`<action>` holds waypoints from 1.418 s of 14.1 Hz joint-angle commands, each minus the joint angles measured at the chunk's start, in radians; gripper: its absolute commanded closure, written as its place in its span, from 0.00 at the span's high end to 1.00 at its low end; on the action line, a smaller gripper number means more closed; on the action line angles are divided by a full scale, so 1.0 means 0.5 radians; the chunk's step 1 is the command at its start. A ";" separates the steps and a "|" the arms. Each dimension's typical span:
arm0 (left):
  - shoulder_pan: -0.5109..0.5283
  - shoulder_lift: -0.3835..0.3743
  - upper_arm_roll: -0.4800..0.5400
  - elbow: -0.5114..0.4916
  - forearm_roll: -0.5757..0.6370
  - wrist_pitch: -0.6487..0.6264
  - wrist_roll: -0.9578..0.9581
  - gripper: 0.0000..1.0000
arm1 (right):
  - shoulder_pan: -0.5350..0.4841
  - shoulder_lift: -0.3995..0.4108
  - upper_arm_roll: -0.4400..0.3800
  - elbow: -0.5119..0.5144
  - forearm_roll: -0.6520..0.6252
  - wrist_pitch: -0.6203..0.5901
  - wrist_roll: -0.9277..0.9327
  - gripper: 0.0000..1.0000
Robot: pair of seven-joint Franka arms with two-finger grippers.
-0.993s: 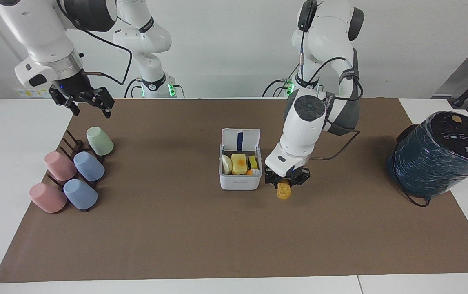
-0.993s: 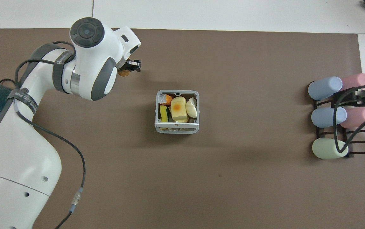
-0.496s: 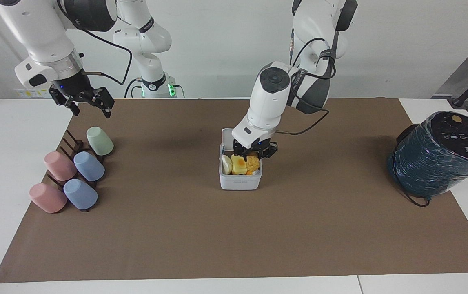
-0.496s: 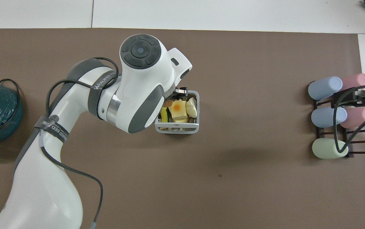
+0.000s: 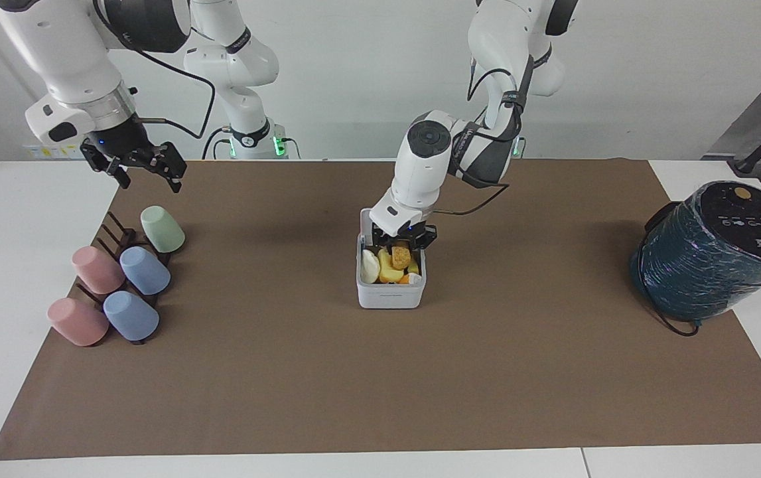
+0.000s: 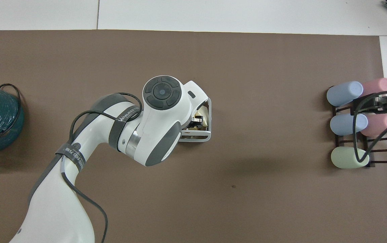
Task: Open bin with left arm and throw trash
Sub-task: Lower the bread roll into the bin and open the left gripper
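Bright, even light; soft shadows; sharp focus.

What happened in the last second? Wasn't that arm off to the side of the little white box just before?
Yes. The left gripper, shut on the bumpy brown piece, carried it from the mat beside the bin to over the open bin, toward the lid side. It has not let go. The food already in the bin, the cups, the teal cylinder and the waiting, open right gripper stayed put.
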 commanded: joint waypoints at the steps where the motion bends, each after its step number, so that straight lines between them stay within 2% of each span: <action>1: -0.041 -0.004 0.025 -0.238 -0.045 0.344 -0.053 0.07 | -0.005 -0.057 0.002 -0.062 0.024 0.011 -0.002 1.00; 3: -0.041 0.054 0.025 -0.262 -0.054 0.529 -0.102 0.07 | -0.005 -0.057 0.002 -0.062 0.024 0.011 -0.002 1.00; 5: -0.038 0.064 0.025 -0.250 -0.057 0.545 -0.129 0.08 | -0.005 -0.057 0.002 -0.062 0.024 0.011 -0.002 1.00; 6: -0.038 0.064 0.025 -0.244 -0.057 0.545 -0.132 0.14 | -0.005 -0.057 0.002 -0.062 0.024 0.011 -0.002 1.00; 7: -0.035 0.067 0.025 -0.229 -0.057 0.530 -0.132 0.28 | -0.008 -0.057 0.002 -0.062 0.024 0.011 -0.002 1.00; 8: -0.035 0.067 0.028 -0.201 -0.057 0.518 -0.142 0.60 | -0.005 -0.057 0.002 -0.062 0.024 0.011 -0.002 1.00; 9: -0.038 0.067 0.028 -0.180 -0.057 0.499 -0.157 0.97 | -0.008 -0.057 0.002 -0.062 0.024 0.011 -0.002 1.00; 14: -0.016 0.103 0.035 0.166 -0.033 0.058 -0.157 1.00 | -0.008 -0.057 0.002 -0.062 0.024 0.011 -0.002 1.00; 20: 0.020 0.076 0.050 0.360 -0.020 -0.252 -0.148 1.00 | -0.011 -0.057 0.002 -0.062 0.024 0.011 -0.002 1.00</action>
